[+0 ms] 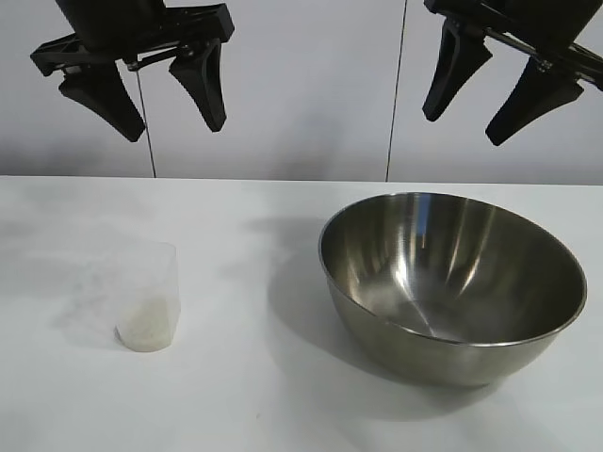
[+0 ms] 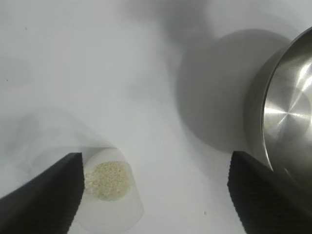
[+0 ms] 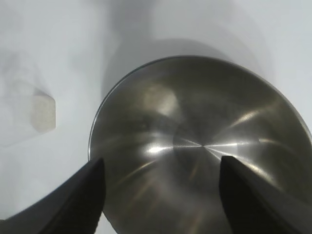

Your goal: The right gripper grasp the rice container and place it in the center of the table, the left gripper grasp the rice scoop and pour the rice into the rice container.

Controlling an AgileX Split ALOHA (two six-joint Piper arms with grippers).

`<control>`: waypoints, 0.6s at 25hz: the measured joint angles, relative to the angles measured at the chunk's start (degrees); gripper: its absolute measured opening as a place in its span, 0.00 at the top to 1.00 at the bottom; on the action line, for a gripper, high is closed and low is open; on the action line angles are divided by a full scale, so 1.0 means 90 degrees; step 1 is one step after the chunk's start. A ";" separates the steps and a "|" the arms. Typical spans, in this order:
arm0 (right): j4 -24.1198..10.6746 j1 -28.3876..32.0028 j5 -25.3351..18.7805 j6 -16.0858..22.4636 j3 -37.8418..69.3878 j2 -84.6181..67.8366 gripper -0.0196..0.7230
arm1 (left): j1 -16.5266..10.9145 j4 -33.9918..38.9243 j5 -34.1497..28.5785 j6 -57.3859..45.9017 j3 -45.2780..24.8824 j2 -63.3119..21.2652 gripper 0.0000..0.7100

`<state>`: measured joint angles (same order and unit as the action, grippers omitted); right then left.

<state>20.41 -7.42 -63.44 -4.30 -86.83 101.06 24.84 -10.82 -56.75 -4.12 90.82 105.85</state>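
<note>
The rice container (image 1: 452,282), a big shiny steel bowl, stands on the white table (image 1: 254,395) right of centre; the right wrist view looks down into the rice container (image 3: 195,141). The rice scoop (image 1: 149,299), a small clear plastic cup, stands upright at the left with rice (image 1: 146,331) in its bottom. In the left wrist view the rice (image 2: 107,179) shows inside the scoop (image 2: 109,195). My left gripper (image 1: 179,124) hangs open high above the scoop. High over the bowl, my right gripper (image 1: 462,130) is open too. Neither holds anything.
A pale wall with two thin vertical seams (image 1: 394,94) rises behind the table's far edge. Bare tabletop lies between scoop and bowl. The bowl's rim (image 2: 292,117) also shows at one side of the left wrist view.
</note>
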 joint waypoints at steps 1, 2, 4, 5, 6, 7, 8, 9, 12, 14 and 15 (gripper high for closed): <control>0.0000 0.0000 -0.0009 0.0000 0.0000 0.0000 0.35 | 0.0000 0.0000 0.0000 0.0000 0.0000 0.0000 0.17; 0.0000 0.0000 -0.0009 0.0000 0.0000 0.0000 0.35 | 0.0000 0.0000 0.0000 0.0000 0.0000 0.0000 0.17; 0.0000 0.0000 -0.0016 0.0000 0.0000 0.0000 0.35 | 0.0000 0.0000 0.0000 0.0000 0.0000 0.0000 0.17; 0.0000 0.0000 -0.0021 0.0000 0.0000 0.0000 0.35 | 0.0000 0.0000 0.0000 0.0000 0.0000 0.0000 0.17; -0.0015 0.0000 -0.0041 -0.0017 0.0000 0.0000 0.35 | 0.0000 0.0000 0.0000 0.0000 0.0000 0.0000 0.17; -0.0053 0.0000 -0.0082 -0.0042 0.0000 0.0000 0.35 | 0.0000 0.0000 0.0000 0.0000 0.0000 0.0000 0.17; -0.0140 0.0000 -0.0145 -0.0076 0.0000 0.0000 0.35 | 0.0000 0.0000 0.0000 0.0000 0.0000 0.0000 0.17; -0.0287 0.0000 -0.0228 -0.0113 0.0000 0.0000 0.35 | 0.0000 0.0000 0.0000 0.0000 0.0000 0.0000 0.17; -0.0901 0.0000 -0.0616 -0.0146 0.0005 0.0000 0.35 | 0.0000 0.0000 0.0000 0.0000 0.0000 0.0000 0.17; -0.1314 0.0000 -0.0689 -0.0123 0.0018 0.0000 0.35 | 0.0000 0.0000 0.0000 0.0000 0.0000 0.0000 0.17; -0.1484 0.0000 -0.0696 -0.0065 0.0025 0.0000 0.35 | 0.0000 0.0000 0.0000 0.0000 0.0000 0.0000 0.17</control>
<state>7.05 -7.42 -69.71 -4.88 -86.60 101.06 24.84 -10.82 -56.75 -4.12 90.82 105.85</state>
